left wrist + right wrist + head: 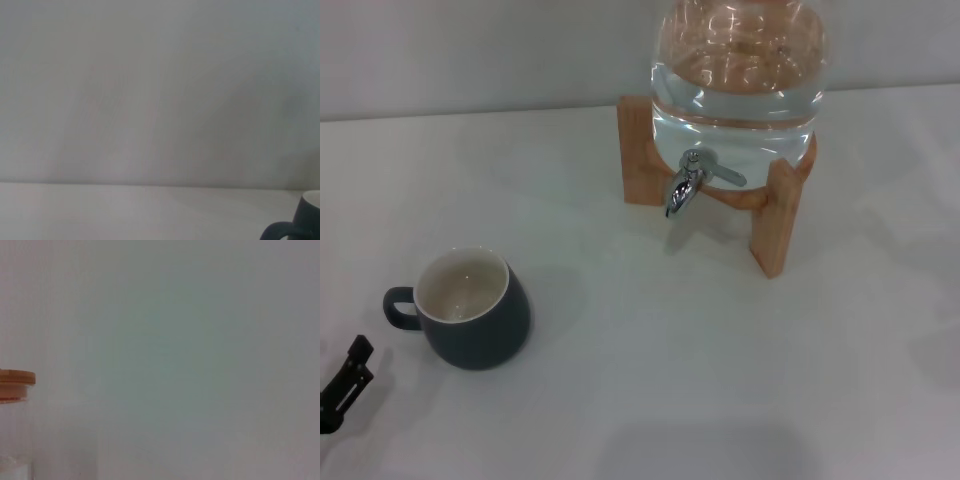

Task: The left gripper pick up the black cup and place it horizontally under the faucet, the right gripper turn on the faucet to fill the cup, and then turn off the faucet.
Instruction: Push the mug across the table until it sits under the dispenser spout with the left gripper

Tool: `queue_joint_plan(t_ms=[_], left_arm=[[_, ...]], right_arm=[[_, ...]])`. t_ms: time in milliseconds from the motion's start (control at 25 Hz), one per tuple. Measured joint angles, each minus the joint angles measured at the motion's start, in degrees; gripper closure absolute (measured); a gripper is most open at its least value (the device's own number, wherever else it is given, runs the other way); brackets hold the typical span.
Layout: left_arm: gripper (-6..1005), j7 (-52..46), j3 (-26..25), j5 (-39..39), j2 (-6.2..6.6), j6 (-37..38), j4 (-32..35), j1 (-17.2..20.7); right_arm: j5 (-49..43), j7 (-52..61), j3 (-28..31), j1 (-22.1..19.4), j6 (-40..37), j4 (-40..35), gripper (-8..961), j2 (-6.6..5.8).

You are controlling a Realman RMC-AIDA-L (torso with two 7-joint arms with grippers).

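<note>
Left gripper (345, 385): only black jointed fingers poke in at the head view's near-left edge, low over the bench (650, 380); opening can't be told, nothing held. Just beyond them, apart, black cup (472, 308) stands upright, squat and rounded, glossy dark glaze, cream inside, loop handle turned toward the fingers. Left wrist view catches only its handle and side (300, 226). Smooth white bench lies open between cup and faucet (688, 182), farther back and a little right of centre: shiny chrome, curved spout down, on a clear glass jar (740, 80) in a wooden stand (775, 215). Jar's wooden lid (17, 378) shows in right wrist view. Right gripper not seen.
</note>
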Motion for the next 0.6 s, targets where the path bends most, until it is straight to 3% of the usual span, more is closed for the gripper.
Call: queue_joint_plan(t_ms=[600], left_arm=[[131,-0.35,-0.01,3.09,-0.11,0.04,-0.8,-0.86]], right_arm=[[0.01,0.0,0.07,0.25,-0.01,0.0,111,0.02]])
